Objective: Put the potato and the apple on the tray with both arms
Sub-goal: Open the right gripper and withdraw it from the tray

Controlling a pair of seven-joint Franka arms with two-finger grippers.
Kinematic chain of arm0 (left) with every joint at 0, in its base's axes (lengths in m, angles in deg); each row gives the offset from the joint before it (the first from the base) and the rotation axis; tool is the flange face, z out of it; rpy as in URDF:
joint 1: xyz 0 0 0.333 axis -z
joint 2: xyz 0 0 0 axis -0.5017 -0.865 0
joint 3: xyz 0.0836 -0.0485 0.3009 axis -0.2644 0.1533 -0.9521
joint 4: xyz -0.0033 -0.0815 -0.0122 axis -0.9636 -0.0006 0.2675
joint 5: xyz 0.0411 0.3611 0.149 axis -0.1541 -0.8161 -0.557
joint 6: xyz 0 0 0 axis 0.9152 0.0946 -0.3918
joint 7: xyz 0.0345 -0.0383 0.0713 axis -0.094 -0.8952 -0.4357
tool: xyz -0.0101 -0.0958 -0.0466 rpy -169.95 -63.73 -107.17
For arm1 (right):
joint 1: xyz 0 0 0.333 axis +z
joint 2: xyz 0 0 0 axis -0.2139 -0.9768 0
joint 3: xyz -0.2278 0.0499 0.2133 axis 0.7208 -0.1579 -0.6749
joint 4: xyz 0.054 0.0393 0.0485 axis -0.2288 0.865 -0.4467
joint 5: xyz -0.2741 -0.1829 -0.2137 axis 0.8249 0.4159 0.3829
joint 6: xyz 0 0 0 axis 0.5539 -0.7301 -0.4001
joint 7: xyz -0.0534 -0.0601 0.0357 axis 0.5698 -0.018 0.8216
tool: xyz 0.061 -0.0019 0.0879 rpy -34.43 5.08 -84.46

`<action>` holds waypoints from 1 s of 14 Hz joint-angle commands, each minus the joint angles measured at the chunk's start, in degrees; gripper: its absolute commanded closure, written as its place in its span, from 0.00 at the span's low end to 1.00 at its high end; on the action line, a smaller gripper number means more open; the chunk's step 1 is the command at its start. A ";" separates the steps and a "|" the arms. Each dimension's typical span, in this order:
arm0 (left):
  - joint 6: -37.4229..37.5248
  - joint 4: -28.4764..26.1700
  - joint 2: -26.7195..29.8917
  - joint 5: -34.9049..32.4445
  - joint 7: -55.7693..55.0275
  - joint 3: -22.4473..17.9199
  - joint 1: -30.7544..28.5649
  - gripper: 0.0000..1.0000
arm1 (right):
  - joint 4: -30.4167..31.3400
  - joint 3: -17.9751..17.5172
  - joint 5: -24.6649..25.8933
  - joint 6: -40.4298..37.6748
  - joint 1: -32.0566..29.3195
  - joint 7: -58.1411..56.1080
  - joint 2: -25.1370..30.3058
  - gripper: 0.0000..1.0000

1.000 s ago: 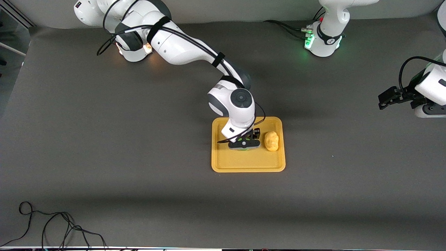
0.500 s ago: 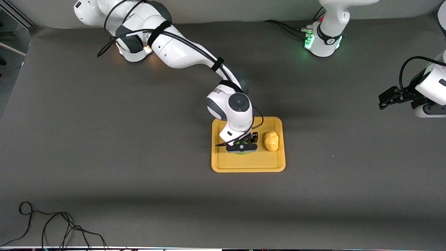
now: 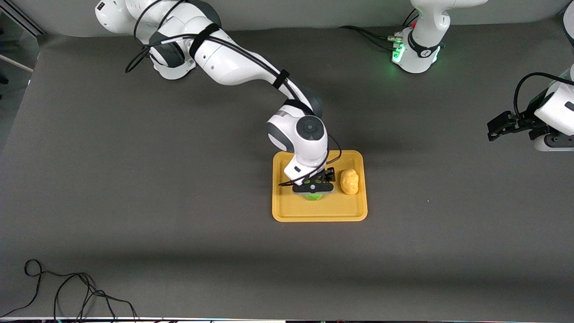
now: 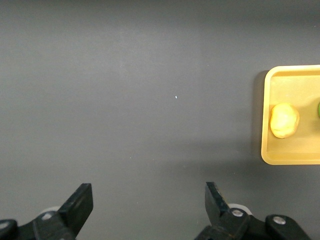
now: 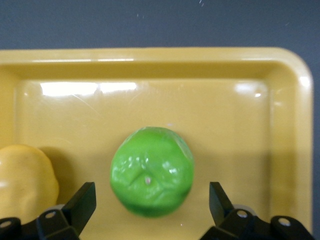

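The right gripper (image 5: 150, 205) sits mid-frame over the tray (image 3: 287, 211), jaws open around the apple (image 5: 151, 171) to drop it beside the potato (image 3: 350, 182). The left gripper (image 4: 147, 205) waits at the frame's right edge, jaws open and empty.

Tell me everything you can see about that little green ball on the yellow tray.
It is the apple, a small round toy of bright green, glossy plastic with a bumpy, dented top. It rests on the floor of the tray, beside the potato without touching it. The right gripper hangs directly above with its fingers spread wide on either side, clear of the apple. In the front view the gripper hides most of it.
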 commanded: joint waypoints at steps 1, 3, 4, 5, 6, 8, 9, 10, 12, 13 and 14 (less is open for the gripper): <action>0.63 0.35 0.32 -0.55 1.04 -0.39 0.19 0.00 | 0.67 0.18 1.26 -8.97 -0.24 1.36 7.63 0.00; 0.63 0.35 0.32 -0.55 0.96 -0.39 0.19 0.00 | 0.67 0.19 1.09 -14.51 -1.11 1.27 12.55 0.00; 0.63 0.35 0.32 -0.55 0.96 -0.39 0.19 0.00 | 0.67 0.19 1.08 -17.76 -1.73 0.92 15.10 0.00; 0.63 0.35 0.32 -0.55 1.04 -0.39 0.19 0.00 | 0.67 0.27 1.35 -20.92 -2.43 -0.82 17.30 0.00; 0.63 0.35 0.32 -0.55 0.96 -0.39 0.19 0.00 | 0.75 0.36 1.44 -23.91 -3.31 -3.62 19.41 0.00; 0.72 0.35 0.32 -0.55 0.96 -0.39 0.19 0.00 | 1.45 0.27 1.44 -28.93 -7.25 -11.00 24.42 0.00; 0.72 0.35 0.32 -0.55 0.96 -0.39 0.19 0.00 | 2.59 0.27 1.44 -32.00 -9.45 -14.69 26.79 0.00; 0.72 0.35 0.32 -0.55 0.96 -0.39 0.19 0.00 | 4.34 0.19 1.44 -34.90 -11.56 -18.73 29.43 0.00; 0.72 0.35 0.32 -0.55 0.96 -0.39 0.19 0.00 | 10.56 0.27 1.35 -36.42 -15.08 -24.02 35.83 0.00; 0.72 0.26 0.32 -0.55 0.96 -0.39 0.19 0.00 | 14.16 0.27 1.26 -36.25 -17.27 -26.65 39.26 0.00; 0.72 0.26 0.32 -0.55 0.96 -0.39 0.19 0.00 | 18.12 0.19 0.83 -35.72 -19.81 -30.33 42.78 0.00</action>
